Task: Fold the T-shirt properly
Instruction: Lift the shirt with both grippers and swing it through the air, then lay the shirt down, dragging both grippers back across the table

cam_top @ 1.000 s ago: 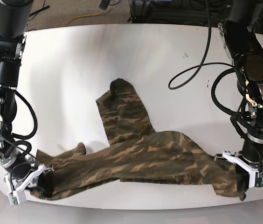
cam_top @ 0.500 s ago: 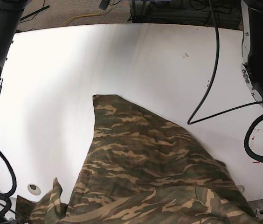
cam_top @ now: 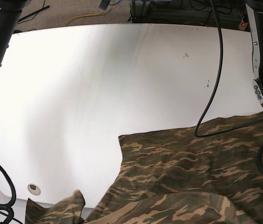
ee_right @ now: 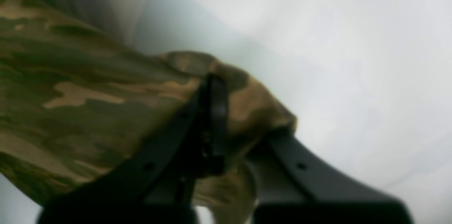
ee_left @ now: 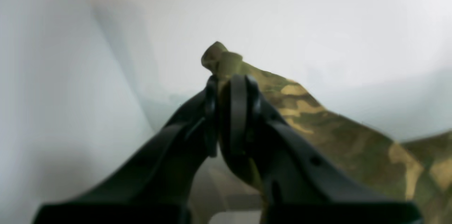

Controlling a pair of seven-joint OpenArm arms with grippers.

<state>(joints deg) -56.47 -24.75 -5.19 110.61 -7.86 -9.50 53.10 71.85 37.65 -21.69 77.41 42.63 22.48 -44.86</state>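
Left tool [ee_left: 227, 111] pinching camouflage cloth; right tool [ee_right: 229, 125] likewise clamped on a bunched edge. Wide white worktop [cam_top: 99, 84] mostly bare. Soft olive-brown-tan camouflage T-shirt [cam_top: 192, 172] hangs lifted, rumpled, near right. No fold made yet; spreading and folding remain.

The base view looks steeply down on the desk [cam_top: 75, 93] from its near edge, close above the shirt [cam_top: 192, 177]. Each wrist view peers along its own pincer, left [ee_left: 227, 111] and right [ee_right: 226, 118], very near that same shirt, blurred.
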